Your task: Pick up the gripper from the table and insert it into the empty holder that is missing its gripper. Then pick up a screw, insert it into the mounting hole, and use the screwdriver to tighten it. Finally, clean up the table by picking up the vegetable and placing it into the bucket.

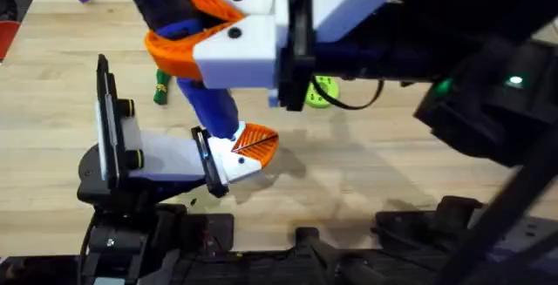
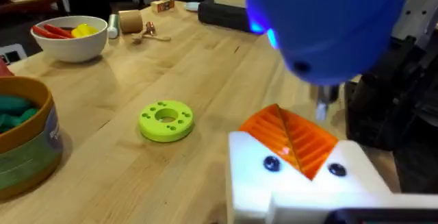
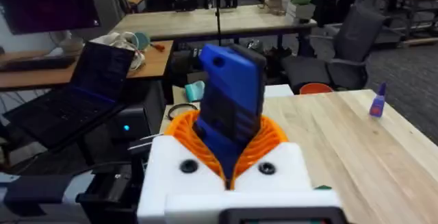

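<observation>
My right gripper (image 1: 196, 28) hangs high over the table (image 1: 392, 163), shut on the blue screwdriver (image 1: 214, 102). In the right wrist view the screwdriver (image 3: 229, 94) stands between the orange pads (image 3: 270, 138). Its silver tip (image 2: 321, 104) points down at my left gripper (image 1: 255, 145), which looks shut. There the orange gripper fin (image 2: 294, 138) sits in the white holder (image 2: 356, 169). I cannot make out a screw under the tip. The vegetable's green top (image 1: 162, 87) peeks out beside the screwdriver. The green bucket (image 2: 24, 142) stands off to one side of the left gripper.
A green disc (image 2: 166, 120) lies on the table in front of the left gripper, also seen as the green disc (image 1: 321, 91) under the right arm. A white bowl (image 2: 70, 35) with toy food stands farther back, near small wooden blocks (image 2: 130, 22).
</observation>
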Robot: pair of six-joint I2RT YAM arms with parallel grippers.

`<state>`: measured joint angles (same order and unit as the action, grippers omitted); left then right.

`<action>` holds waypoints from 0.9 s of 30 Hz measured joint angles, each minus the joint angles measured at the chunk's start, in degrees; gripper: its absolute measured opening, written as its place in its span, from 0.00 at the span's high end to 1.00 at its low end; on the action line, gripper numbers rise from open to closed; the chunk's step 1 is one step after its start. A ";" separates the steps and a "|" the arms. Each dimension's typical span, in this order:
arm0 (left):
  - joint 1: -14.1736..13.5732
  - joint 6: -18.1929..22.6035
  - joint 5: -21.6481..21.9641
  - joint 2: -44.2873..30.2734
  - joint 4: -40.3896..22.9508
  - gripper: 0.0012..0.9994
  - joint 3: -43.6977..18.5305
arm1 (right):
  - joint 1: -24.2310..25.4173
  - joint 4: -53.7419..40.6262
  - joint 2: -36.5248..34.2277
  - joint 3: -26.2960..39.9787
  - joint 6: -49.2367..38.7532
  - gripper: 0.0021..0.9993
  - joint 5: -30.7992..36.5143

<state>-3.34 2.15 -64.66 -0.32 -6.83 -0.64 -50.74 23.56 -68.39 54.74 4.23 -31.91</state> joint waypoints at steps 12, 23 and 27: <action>0.01 0.00 -0.01 0.01 0.00 1.00 0.00 | -0.03 2.58 -3.79 0.00 0.00 0.98 -0.55; 0.01 0.00 -0.02 0.00 0.00 1.00 0.00 | 0.26 2.61 -3.79 0.00 -1.26 0.98 -2.52; 0.00 0.02 -0.02 0.02 0.00 1.00 0.00 | 0.81 2.63 -3.79 0.00 -2.09 0.98 -2.88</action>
<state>-3.34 2.17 -64.68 -0.30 -6.83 -0.64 -49.93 26.20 -72.18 54.74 2.14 -34.79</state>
